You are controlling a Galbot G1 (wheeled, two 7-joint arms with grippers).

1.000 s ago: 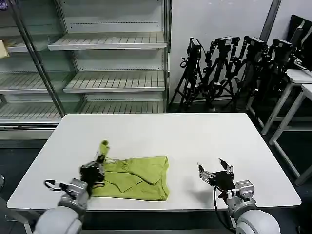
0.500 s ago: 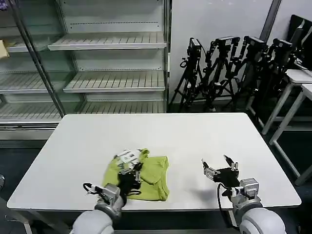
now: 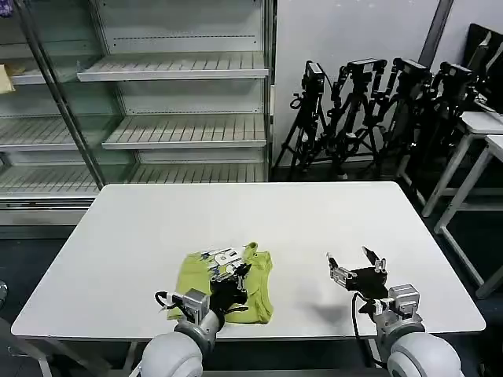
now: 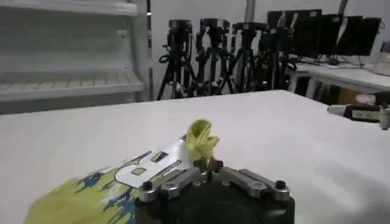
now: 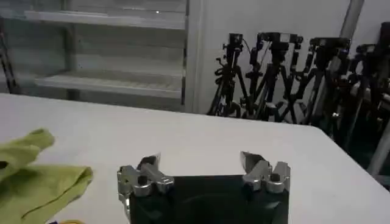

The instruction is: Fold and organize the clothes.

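1. Since a second ago the left gripper (image 3: 253,250) has swept from the shirt's left edge across to its right side, carrying a pinched fold of fabric over the top and exposing a white-and-blue printed patch (image 3: 221,256).
2. Nearest the robot, that gripper is clenched on a small bunch of the lime T-shirt (image 3: 255,287); the left wrist view shows the pinched tip (image 4: 202,137) poking up between the closed jaws.
3. Beside it, well apart from the cloth, the right gripper (image 3: 357,265) hovers over bare table (image 3: 314,220) with its fingers spread and nothing in them.
4. The shirt lies as a compact bundle near the table's front edge, left of centre.
5. Risk, as I judge it: the hold is only on a thin tip of soft fabric, so it may slip out mid-fold, or dragging may pull the whole bundle sideways and undo the layers beneath.
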